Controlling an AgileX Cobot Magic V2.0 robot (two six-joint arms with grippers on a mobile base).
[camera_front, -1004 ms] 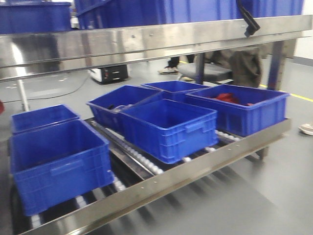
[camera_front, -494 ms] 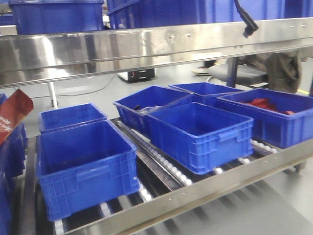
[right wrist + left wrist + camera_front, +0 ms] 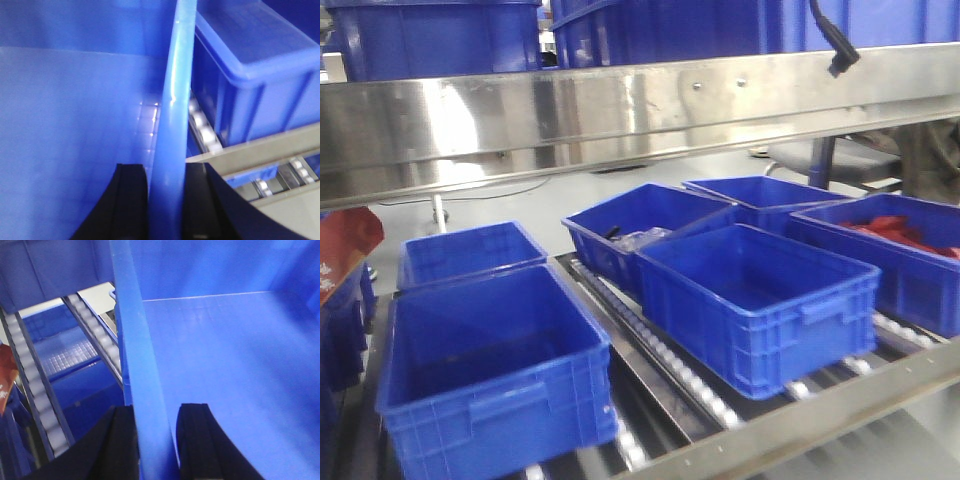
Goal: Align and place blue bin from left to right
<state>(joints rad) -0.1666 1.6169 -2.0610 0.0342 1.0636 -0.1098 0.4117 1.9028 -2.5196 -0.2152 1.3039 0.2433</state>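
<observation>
Left end effector (image 3: 156, 412) and right end effector (image 3: 165, 172) each clamp a side wall of the blue bin (image 3: 215, 340).

Each wrist view shows two black fingers (image 3: 197, 440) closed over the rim, one inside the bin and one outside, with the plastic wall filling the gap between them. The bin's bare floor lies to the right of the left arm's grip and to the left of the right arm's, so the bin spans the space between the arms. Beside its left wall run roller tracks (image 3: 97, 347), with another blue bin (image 3: 65, 357) lower down and a red bag (image 3: 4, 382) at the edge. Beside its right wall a neighbouring bin (image 3: 260, 65) stands on rollers behind a steel rail (image 3: 260, 150). Several blue bins sit on the roller rack (image 3: 665, 360) in the front view; which of them, if any, is the held one cannot be told.
</observation>
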